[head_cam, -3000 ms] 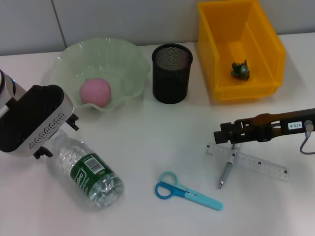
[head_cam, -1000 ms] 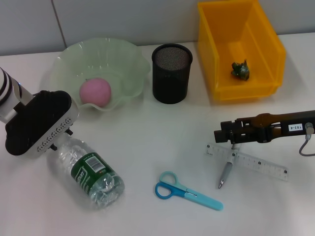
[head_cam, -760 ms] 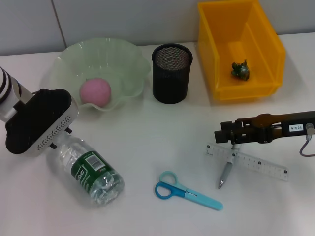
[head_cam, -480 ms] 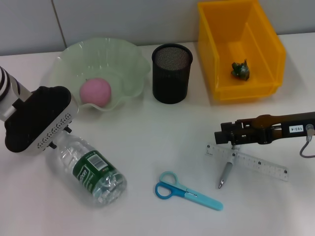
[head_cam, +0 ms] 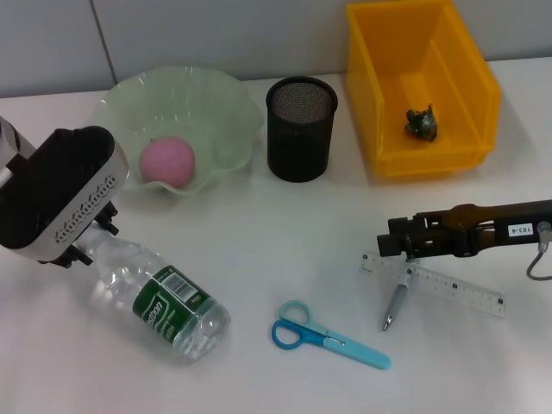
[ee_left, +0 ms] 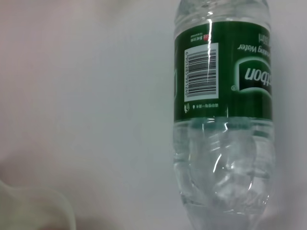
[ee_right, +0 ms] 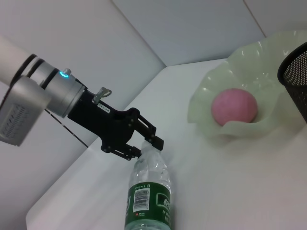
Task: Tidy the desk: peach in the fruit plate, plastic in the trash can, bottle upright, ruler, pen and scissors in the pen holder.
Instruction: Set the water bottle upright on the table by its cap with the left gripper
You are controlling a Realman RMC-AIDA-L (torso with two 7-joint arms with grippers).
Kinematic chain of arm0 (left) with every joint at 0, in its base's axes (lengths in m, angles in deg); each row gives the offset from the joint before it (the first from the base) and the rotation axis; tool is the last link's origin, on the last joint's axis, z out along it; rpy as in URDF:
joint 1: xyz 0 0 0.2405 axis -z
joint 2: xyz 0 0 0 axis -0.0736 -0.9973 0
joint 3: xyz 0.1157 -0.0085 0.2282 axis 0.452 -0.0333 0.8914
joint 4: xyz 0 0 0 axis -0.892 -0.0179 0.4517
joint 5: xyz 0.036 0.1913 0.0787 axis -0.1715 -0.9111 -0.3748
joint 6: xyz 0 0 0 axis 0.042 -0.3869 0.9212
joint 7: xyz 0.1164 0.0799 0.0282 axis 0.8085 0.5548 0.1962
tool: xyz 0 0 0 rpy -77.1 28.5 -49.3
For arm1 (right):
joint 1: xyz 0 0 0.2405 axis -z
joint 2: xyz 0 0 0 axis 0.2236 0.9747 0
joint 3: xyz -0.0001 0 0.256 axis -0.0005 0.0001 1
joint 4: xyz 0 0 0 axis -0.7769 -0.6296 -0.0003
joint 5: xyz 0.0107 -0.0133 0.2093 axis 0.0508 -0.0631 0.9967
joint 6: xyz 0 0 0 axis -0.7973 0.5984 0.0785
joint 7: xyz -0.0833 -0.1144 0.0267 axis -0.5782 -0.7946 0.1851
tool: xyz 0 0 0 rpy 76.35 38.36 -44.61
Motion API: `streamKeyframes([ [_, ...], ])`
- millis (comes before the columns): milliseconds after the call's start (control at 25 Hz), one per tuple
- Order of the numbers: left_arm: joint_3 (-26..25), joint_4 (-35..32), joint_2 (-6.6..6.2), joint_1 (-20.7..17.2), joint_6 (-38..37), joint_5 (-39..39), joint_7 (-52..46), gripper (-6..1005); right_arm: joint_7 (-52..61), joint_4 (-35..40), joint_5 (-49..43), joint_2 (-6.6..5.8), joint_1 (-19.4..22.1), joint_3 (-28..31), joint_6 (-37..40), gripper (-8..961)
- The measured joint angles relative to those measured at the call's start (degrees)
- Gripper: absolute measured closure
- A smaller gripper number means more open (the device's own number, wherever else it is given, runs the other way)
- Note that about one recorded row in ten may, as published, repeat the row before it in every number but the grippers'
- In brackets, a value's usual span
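Observation:
A clear bottle point(head_cam: 168, 297) with a green label lies on its side on the white desk at the left; it also shows in the left wrist view point(ee_left: 223, 96) and the right wrist view point(ee_right: 146, 196). My left gripper point(head_cam: 93, 238) is shut on its neck, as the right wrist view point(ee_right: 143, 146) shows. The pink peach point(head_cam: 168, 159) sits in the pale green fruit plate point(head_cam: 216, 95). My right gripper point(head_cam: 390, 241) hovers over the clear ruler point(head_cam: 448, 286) and the pen point(head_cam: 395, 306). Blue scissors point(head_cam: 332, 335) lie at the front middle. The black mesh pen holder point(head_cam: 300, 129) stands behind them.
A yellow bin point(head_cam: 470, 69) at the back right holds a crumpled green piece of plastic point(head_cam: 422, 122). The plate's rim point(ee_left: 33, 211) shows in the left wrist view. The peach point(ee_right: 234, 108) and plate point(ee_right: 254, 52) show in the right wrist view.
My left arm has shifted back and up at the bottle's neck. The bottle has swung and slid a little to the right. The right arm has barely moved.

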Motion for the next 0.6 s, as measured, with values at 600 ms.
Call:
streamKeyframes([
  [600, -5.41, -1.88, 0.99, 4.74, -11.0, -3.63, -4.27, 559, -0.03, 0.0, -0.01, -0.34, 0.21, 0.0, 0.6, 208],
])
